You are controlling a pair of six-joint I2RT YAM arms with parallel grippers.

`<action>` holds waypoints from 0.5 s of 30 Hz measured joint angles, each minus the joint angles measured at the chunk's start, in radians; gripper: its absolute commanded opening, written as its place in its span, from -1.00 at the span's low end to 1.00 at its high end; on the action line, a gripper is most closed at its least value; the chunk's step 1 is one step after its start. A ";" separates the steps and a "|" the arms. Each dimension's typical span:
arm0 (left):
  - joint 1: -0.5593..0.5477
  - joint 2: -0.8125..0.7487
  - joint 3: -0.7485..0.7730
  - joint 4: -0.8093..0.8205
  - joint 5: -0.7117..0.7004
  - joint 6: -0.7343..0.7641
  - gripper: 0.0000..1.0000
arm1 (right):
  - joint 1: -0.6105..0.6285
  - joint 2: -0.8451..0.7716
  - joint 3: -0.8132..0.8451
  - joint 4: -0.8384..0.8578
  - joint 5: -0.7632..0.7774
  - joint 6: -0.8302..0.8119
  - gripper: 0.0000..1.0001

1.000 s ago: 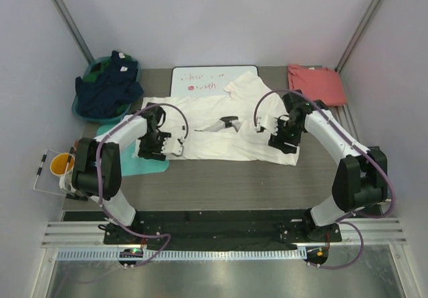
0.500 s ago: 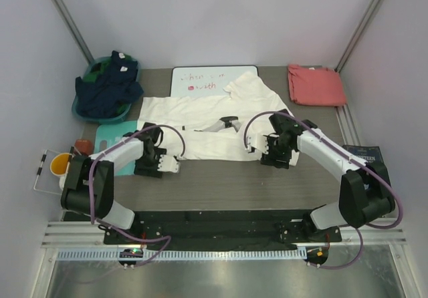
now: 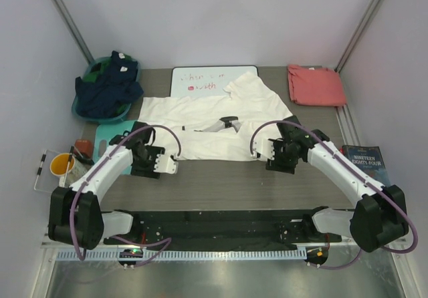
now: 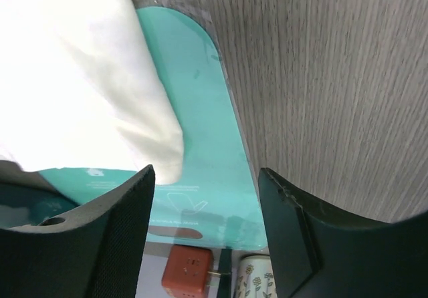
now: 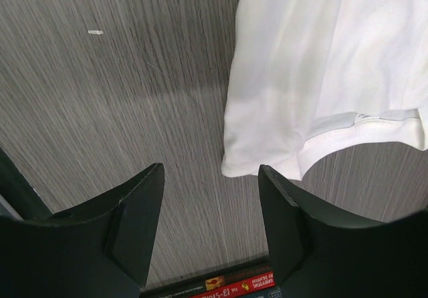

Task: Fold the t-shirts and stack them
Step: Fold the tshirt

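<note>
The cream-white t-shirt [image 3: 214, 121] lies spread flat mid-table, its small dark print facing up. My left gripper [image 3: 155, 162] is open and empty just off the shirt's near left corner. In the left wrist view [image 4: 204, 224] that corner [image 4: 80, 97] lies on the teal board [image 4: 200, 144], ahead of the jaws. My right gripper [image 3: 284, 156] is open and empty at the near right corner. In the right wrist view [image 5: 210, 224] the shirt's hem and sleeve [image 5: 321, 77] lie just beyond the right finger. The salmon-red t-shirt [image 3: 315, 85] lies folded at the back right.
A whiteboard with red scribbles [image 3: 214, 79] lies behind the shirt. A teal basin of dark clothes [image 3: 105, 91] stands back left. A book [image 3: 364, 158] lies at the right edge. A yellow cup [image 3: 61, 164] and a red cube [image 4: 190, 271] sit at the left.
Both grippers have drawn back from the white shirt's near corners toward the table's near edge. The shirt now lies free of them.
</note>
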 measured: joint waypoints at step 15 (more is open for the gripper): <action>0.000 0.185 -0.051 0.334 -0.032 0.000 0.26 | 0.001 0.046 -0.023 0.042 0.024 -0.001 0.26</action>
